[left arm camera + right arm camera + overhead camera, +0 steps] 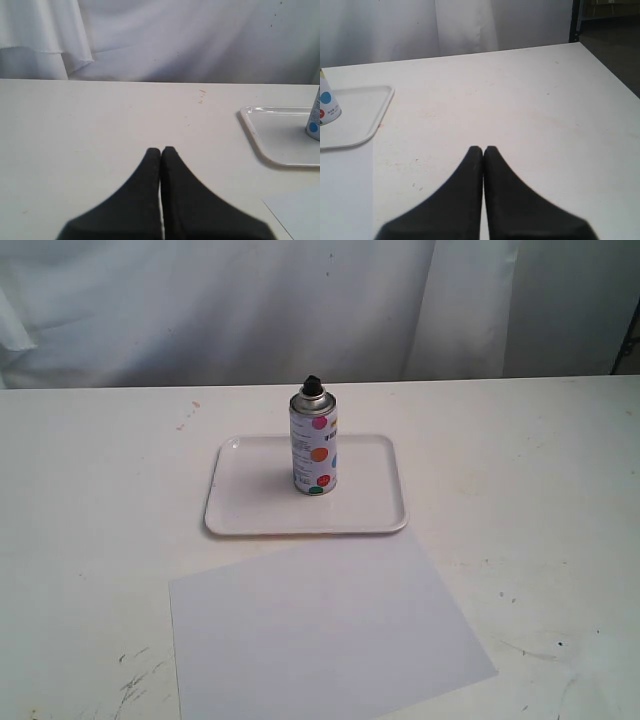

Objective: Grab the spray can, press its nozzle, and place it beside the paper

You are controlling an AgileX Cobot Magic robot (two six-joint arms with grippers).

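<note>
The spray can [314,444] stands upright on a white raised-rim tray [375,525], its label dotted pink, orange, red and green. Its black nozzle [313,386] tops the silver dome. The paper [325,630] lies flat on the table in front of the tray. Neither gripper shows in the exterior view. My left gripper [161,150] is shut and empty over bare table, with the can's base [314,122] at the frame's edge. My right gripper [483,149] is shut and empty too; the can's base [327,107] shows at that frame's edge.
White cloth hangs behind the white table [520,470]. The tray's rim [252,132] and a corner of the paper [297,212] show in the left wrist view. The table's side edge [607,65] drops to dark floor in the right wrist view.
</note>
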